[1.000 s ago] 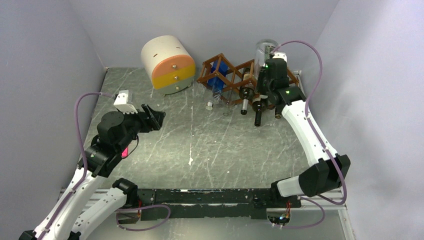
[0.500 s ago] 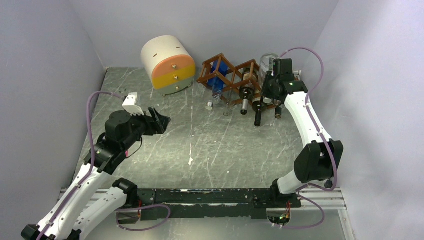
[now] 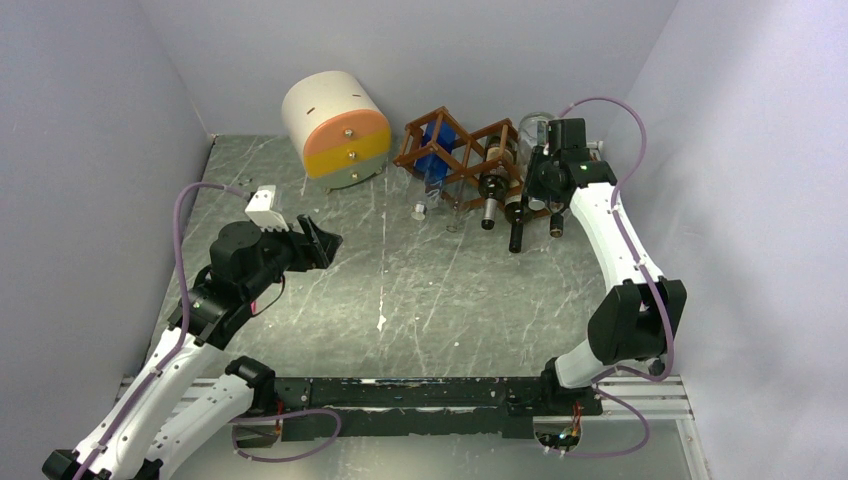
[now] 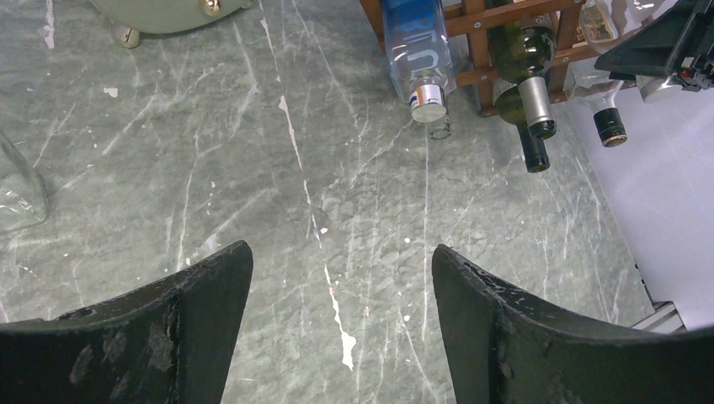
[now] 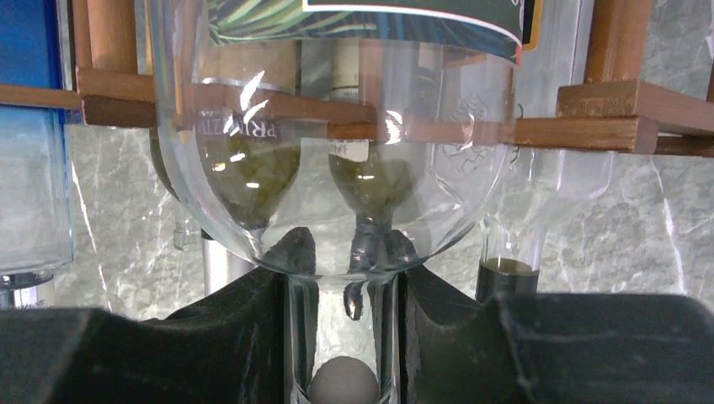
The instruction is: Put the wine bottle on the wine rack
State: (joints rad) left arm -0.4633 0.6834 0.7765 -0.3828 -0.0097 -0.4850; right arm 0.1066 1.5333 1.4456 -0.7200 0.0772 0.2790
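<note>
The wine bottle is clear glass with a dark leafy label, and my right gripper is shut on its neck. In the top view the wine bottle sits low over the right end of the wine rack, with the right gripper just in front of it. Through the glass I see the slats of the wine rack; whether the bottle rests on them I cannot tell. My left gripper hangs open and empty over the left of the table, as the left gripper shows above bare stone.
The rack holds a blue bottle and dark green bottles, necks pointing toward me. A round cream-and-orange drawer unit stands at the back left. The blue bottle's capped neck sticks out before the rack. Walls close in both sides.
My right arm has swung in and lowered the clear bottle toward the rack's right end. The left arm has shifted slightly forward, still open.
</note>
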